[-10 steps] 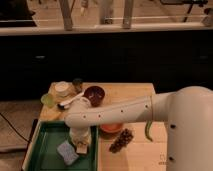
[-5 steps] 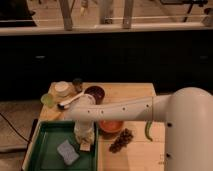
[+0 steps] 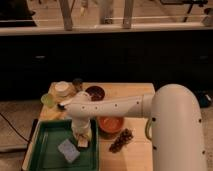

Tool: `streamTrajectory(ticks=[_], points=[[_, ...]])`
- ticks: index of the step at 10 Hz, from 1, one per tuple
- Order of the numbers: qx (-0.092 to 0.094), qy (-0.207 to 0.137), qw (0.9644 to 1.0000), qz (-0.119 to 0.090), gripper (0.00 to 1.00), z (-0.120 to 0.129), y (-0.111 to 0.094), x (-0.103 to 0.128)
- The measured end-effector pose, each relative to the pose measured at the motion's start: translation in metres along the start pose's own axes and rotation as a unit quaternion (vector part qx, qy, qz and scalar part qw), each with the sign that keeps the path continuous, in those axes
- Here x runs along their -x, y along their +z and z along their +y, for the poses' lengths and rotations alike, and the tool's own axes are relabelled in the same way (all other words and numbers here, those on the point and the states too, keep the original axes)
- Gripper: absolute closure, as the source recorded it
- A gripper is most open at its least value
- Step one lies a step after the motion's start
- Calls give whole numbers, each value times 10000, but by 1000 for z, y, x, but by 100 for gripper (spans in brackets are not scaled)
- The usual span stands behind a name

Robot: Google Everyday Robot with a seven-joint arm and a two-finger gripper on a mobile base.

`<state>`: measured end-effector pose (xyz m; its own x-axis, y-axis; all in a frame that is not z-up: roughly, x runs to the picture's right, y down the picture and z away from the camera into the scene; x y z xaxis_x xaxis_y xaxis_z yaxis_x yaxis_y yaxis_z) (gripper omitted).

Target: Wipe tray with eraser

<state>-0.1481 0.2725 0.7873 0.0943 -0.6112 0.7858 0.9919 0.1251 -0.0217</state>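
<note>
The green tray [image 3: 47, 137] lies at the front left of the wooden table. A blue-grey eraser [image 3: 68, 150] lies flat inside it, near the middle right. My gripper [image 3: 82, 141] points down over the tray's right side, just up and to the right of the eraser and beside it. It does not appear to hold the eraser. My white arm [image 3: 115, 106] reaches in from the right across the table.
An orange bowl [image 3: 111, 124] sits just right of the tray. A dark bowl [image 3: 95, 93], a white bowl [image 3: 62, 89], a small dark can [image 3: 77, 82] and a green item [image 3: 48, 100] stand behind. A dark cluster [image 3: 121, 141] lies front right.
My gripper has shifted slightly sideways and down, still beside the eraser. The eraser has stayed in about the same place in the tray.
</note>
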Motion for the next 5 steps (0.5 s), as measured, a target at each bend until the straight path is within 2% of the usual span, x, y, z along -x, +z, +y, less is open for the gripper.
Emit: streamTrajectory(ticks=[2,5], points=[[37,-311,9995,-21,100,-27,3,5],[80,-576,9982,-123,100,-35,9,33]])
